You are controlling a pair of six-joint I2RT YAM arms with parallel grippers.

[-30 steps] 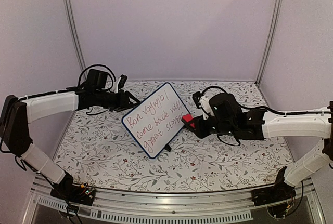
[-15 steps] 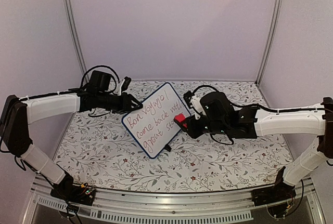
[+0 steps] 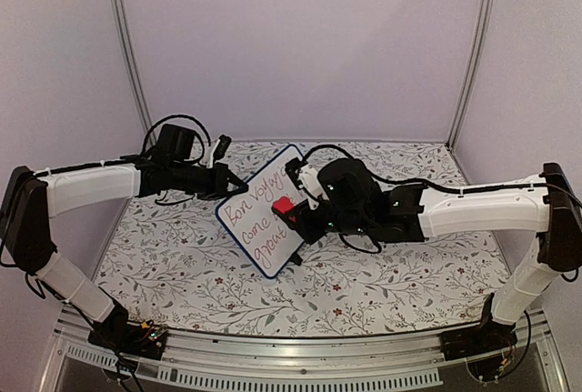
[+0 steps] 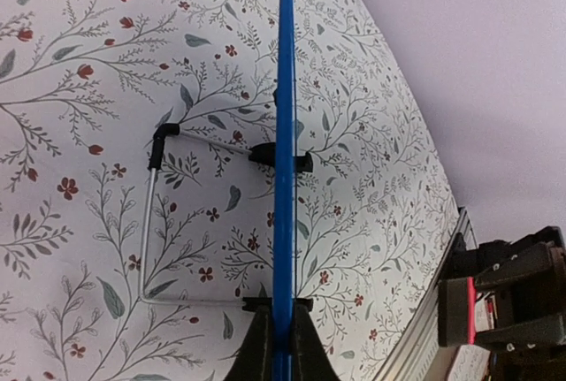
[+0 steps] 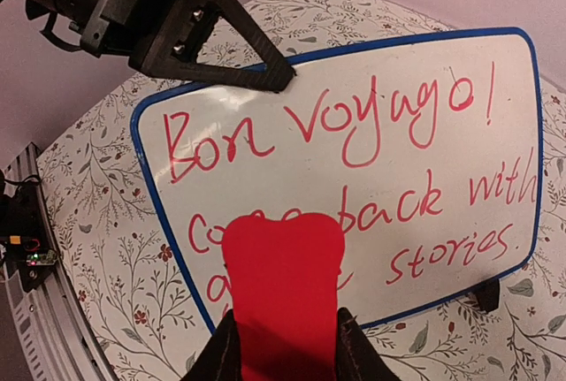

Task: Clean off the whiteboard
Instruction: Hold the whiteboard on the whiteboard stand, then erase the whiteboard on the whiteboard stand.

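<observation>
The left gripper is clamped on the thin blue rim of the one small glossy white whiteboard. The board stands propped on the floral-print table cover, straight ahead of the right gripper. That gripper's fingers are closed on one red block eraser, which hides parts of the lower two of three red handwritten lines. Beyond the left fingers, one bent wire stand meets two black clip feet.
</observation>
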